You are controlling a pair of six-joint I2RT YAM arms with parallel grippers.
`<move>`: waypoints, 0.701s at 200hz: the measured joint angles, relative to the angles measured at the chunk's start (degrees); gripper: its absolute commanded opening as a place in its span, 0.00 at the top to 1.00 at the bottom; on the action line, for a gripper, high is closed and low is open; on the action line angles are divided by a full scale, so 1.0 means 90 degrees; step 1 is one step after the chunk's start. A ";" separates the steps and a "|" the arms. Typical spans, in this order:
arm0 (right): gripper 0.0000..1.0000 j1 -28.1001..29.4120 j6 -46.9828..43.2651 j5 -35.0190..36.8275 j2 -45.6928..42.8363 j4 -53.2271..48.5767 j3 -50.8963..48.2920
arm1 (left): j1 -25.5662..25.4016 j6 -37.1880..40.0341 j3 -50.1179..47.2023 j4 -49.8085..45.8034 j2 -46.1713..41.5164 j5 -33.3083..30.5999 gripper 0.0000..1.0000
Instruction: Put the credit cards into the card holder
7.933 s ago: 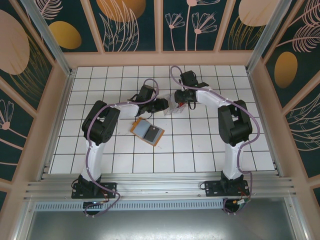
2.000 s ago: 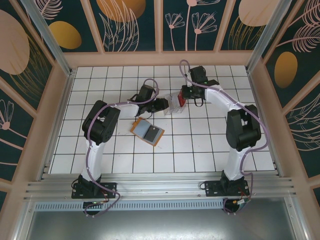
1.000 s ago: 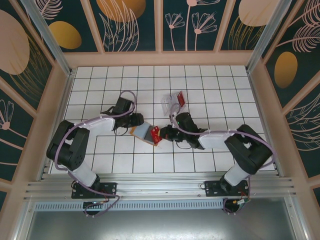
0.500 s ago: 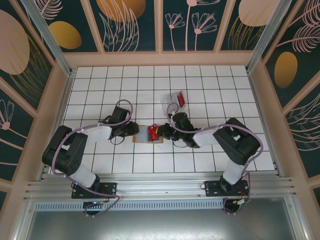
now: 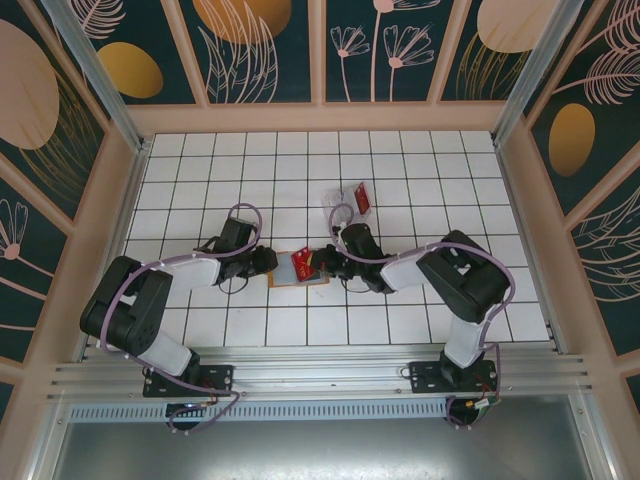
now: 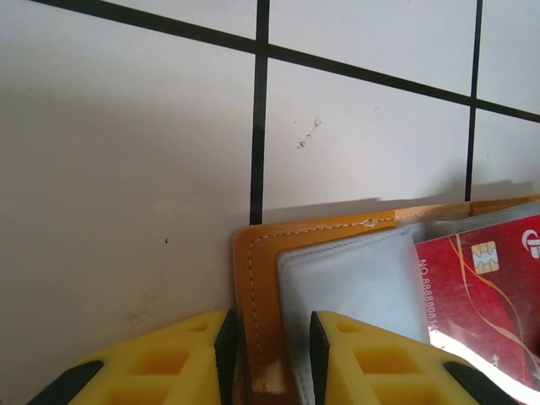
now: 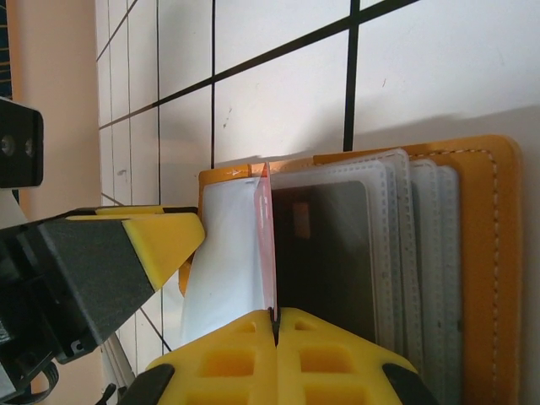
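Note:
The orange card holder (image 5: 288,272) lies open on the tiled table, grey pockets up. My left gripper (image 5: 268,264) is part open around its left edge; in the left wrist view the orange border (image 6: 253,278) sits between the pads. My right gripper (image 5: 320,264) is shut on a red credit card (image 5: 307,262), held on edge over the pockets. In the right wrist view that card (image 7: 268,245) stands between a pale pocket and a dark card (image 7: 325,253) lying in the holder (image 7: 498,253). The red card's chip face (image 6: 489,287) appears in the left wrist view.
A clear plastic case (image 5: 340,205) with another red card (image 5: 362,199) sits on the tiles behind the right gripper. Wooden walls and metal rails frame the white tiled table (image 5: 200,170). The left gripper's yellow finger (image 7: 143,240) is close beside the held card.
The left jaws have partly closed around the holder's left edge. The holder has turned square to the tiles, and the right gripper has carried the red card over its pockets.

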 measured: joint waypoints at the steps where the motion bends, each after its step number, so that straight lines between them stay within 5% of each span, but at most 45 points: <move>1: 0.96 0.0000 0.0000 0.0000 0.0005 0.0000 0.0002 | 0.0000 0.0000 -0.0002 0.0005 0.0000 0.0002 0.67; 140: 0.98 0.0437 0.0104 0.0444 0.0226 0.0063 0.0260 | 0.0041 -0.0255 -0.0435 0.0675 -0.0121 0.0080 0.72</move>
